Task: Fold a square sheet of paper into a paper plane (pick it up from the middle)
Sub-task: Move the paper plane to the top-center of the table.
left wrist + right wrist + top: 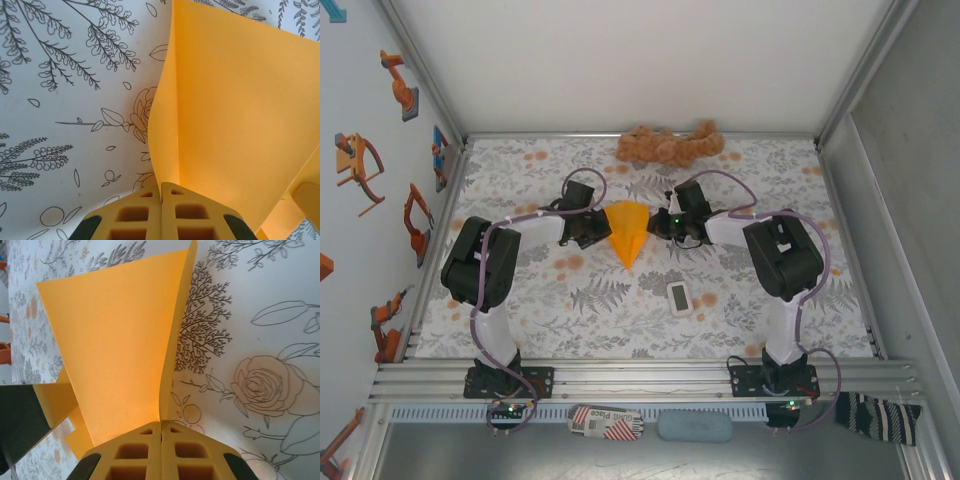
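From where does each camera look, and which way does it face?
Top external: above and behind the bases, facing down on the table; left arm, right arm show.
Left wrist: on the left arm, facing along its shut left gripper toward the orange paper.
Right wrist: likewise, along the shut right gripper.
Shared: both wrist views show the orange paper.

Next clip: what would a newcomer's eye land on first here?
The bright orange paper, folded to a point, mid-table, pinched from opposite sides by the shut left tool and right tool. Then the brown plush toy at the far edge and a small white device toward the near side.
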Motion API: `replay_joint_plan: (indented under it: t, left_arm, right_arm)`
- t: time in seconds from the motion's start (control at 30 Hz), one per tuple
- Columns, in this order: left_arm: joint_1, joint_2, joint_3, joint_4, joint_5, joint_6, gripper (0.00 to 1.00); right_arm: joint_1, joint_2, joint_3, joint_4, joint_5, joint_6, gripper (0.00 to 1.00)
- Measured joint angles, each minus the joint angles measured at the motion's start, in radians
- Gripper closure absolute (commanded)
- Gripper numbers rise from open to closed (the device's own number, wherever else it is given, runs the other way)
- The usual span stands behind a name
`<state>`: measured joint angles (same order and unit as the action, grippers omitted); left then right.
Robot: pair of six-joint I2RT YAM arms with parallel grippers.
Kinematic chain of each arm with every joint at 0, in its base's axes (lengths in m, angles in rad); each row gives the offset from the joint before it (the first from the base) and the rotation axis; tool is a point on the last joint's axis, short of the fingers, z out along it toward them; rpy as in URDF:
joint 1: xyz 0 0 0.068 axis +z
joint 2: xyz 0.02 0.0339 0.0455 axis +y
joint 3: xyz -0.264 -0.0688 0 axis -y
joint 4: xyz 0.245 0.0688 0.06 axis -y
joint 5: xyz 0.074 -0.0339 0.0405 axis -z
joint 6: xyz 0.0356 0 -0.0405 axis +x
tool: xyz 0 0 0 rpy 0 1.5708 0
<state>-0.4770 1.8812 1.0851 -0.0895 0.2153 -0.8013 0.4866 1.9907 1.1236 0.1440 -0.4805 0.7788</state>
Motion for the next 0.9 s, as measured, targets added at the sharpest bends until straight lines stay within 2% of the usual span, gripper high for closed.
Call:
replay_joint_plan:
  t: [0.17, 0.37, 0.53, 0.7, 0.9]
  left_arm:
    - [0.002, 0.0, -0.023, 0.042, 0.01, -0.017, 0.96]
    - [0.006, 0.0, -0.028, 0.076, 0.034, -0.03, 0.96]
    - [0.007, 0.0, -0.028, 0.09, 0.049, -0.033, 0.96]
    - [0.007, 0.0, -0.028, 0.099, 0.063, -0.034, 0.96]
    - [0.008, 0.0, -0.028, 0.102, 0.072, -0.037, 0.96]
  right_arm:
    - [0.0, 0.0, -0.006, -0.015, 0.018, 0.008, 0.98]
    - [0.0, -0.005, -0.006, -0.033, 0.02, 0.018, 0.8]
    - [0.002, -0.082, -0.006, -0.107, 0.063, -0.014, 0.61]
    - [0.039, -0.154, 0.005, -0.165, 0.13, -0.074, 0.6]
    - [0.141, -0.102, 0.08, -0.249, 0.169, -0.142, 0.59]
